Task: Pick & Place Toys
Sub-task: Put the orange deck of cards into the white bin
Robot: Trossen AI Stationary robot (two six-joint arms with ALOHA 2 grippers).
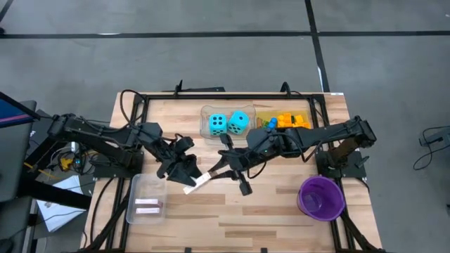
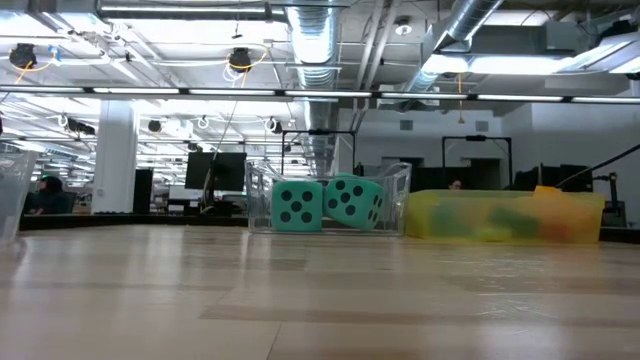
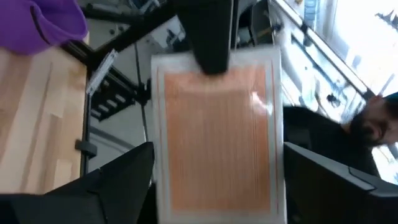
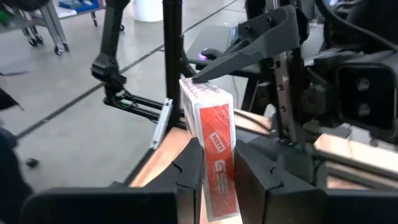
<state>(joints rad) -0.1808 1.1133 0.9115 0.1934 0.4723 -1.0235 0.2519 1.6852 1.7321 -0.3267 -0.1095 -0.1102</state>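
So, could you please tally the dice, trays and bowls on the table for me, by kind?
turquoise dice: 2
trays: 3
purple bowl: 1
Total: 6

Two dice (image 1: 228,124) sit side by side in a tray (image 1: 205,128) at the desk's (image 1: 232,211) far edge. A bowl (image 1: 321,197) stands at the near right; another tray (image 1: 146,198) lies at the near left.

Bright, even ceiling light w/ soft shadows on desk (image 1: 281,218); left wrist view motion-blurred, glare beyond the card (image 3: 217,130).
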